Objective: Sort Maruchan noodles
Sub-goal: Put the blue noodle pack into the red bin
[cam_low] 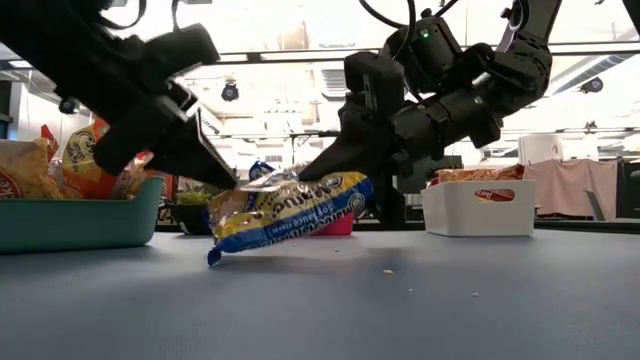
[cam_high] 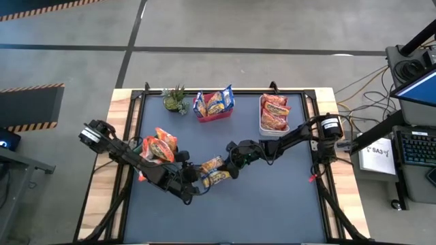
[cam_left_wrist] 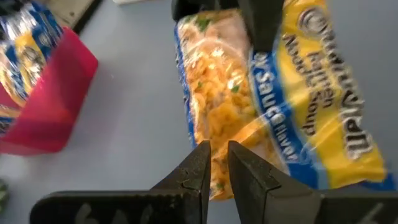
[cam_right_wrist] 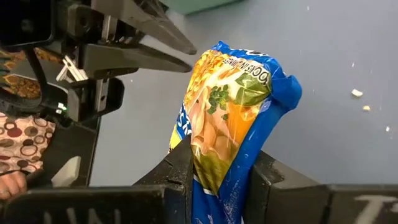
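Holding a yellow-and-blue noodle packet (cam_right_wrist: 227,130) between my right fingers (cam_right_wrist: 217,177), I see only its upper part in my right wrist view; the lower end drops out of sight between the two dark fingers. From above, my right fingers (cam_high: 229,165) cover part of the packet, and only one yellow-and-blue one is there. In the level view the held packet (cam_low: 290,212) is tipped, one end raised at my right fingers (cam_low: 335,165), the other corner touching the desk (cam_low: 420,290). Its long axis runs from my right fingers toward my left fingers (cam_low: 215,165), sloping down that way.

My left fingers (cam_left_wrist: 214,165) are narrow, nearly shut, with nothing visibly between them. They sit at the near edge of the packet (cam_left_wrist: 273,99); whether the tips touch the wrapper I cannot make out. That packet stretches lengthwise away from them, and its far end is cut off behind a dark finger of my other arm.

Beyond my left fingers stands a red bin (cam_left_wrist: 46,99) with more yellow-and-blue packets. Behind my left arm, orange packets (cam_high: 159,147) sit in a teal tray (cam_low: 80,225), partly covered by the arm. Behind my right arm a white bin (cam_high: 274,113) holds red packets.
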`<state>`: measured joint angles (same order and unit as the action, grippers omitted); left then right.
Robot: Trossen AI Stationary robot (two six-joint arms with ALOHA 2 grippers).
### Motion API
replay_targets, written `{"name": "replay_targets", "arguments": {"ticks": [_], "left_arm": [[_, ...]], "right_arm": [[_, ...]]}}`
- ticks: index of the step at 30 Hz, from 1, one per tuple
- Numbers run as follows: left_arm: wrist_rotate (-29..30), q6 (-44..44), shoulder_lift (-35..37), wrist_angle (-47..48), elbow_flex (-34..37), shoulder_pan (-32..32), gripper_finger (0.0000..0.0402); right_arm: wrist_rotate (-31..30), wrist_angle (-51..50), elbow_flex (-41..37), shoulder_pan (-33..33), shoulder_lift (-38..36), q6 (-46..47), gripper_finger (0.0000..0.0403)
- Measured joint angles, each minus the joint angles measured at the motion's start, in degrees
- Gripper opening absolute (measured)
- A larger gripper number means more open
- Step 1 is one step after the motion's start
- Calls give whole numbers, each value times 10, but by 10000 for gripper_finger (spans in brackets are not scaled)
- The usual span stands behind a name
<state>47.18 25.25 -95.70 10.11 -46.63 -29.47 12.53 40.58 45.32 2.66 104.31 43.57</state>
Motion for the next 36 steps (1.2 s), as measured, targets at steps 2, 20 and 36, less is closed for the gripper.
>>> {"name": "replay_targets", "arguments": {"ticks": [2,20,36], "left_arm": [[8,-9,10,0,0,-2,38],[107,-209,225,2,40,-38,38],[138,-254,276,-1,70,-30,38]], "right_arm": [[-1,-1,0,-2,-6,-2,71],[-10,-90,19,-89,-151,-48,68],[-64,-743,480,-315,-57,-212,68]]}}
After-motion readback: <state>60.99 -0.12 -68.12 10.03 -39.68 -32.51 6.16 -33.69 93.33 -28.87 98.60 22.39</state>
